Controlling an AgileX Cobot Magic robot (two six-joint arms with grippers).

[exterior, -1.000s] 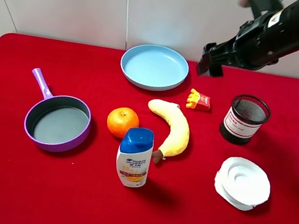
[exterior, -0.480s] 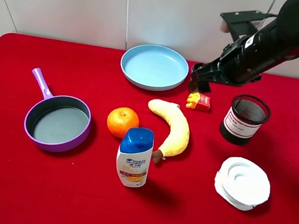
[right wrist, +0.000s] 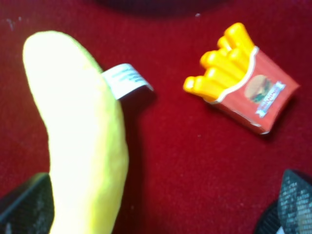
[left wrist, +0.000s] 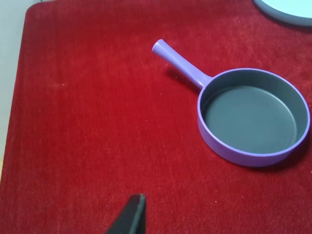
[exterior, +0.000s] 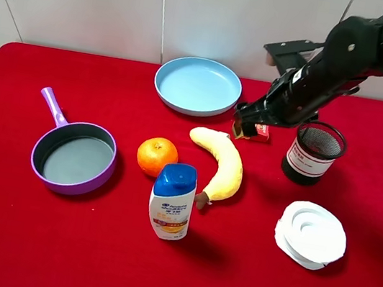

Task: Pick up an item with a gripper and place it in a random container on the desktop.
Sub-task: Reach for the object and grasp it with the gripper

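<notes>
One banana (exterior: pixel 221 164), one orange (exterior: pixel 156 156), one fries toy (right wrist: pixel 241 78), one bottle (exterior: pixel 171 201). Three containers: blue plate (exterior: pixel 197 86) and purple pan (exterior: pixel 72 157) bare inside, mesh cup (exterior: pixel 312 152) unclear. My right gripper (exterior: pixel 244 126) hangs spread wide over the banana's end, which lies on the red cloth (exterior: pixel 17 232).

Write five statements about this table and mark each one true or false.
1. The banana lies on the red cloth, outside every dish. True.
2. The plate holds the orange. False: the plate is empty, and the orange sits on the cloth.
3. The right gripper is open and holds nothing. True.
4. The fries toy is inside the frying pan. False: the pan is empty, and the toy lies on the cloth between the banana and the mesh cup.
5. The shampoo bottle lies on its side. False: it stands upright.
</notes>
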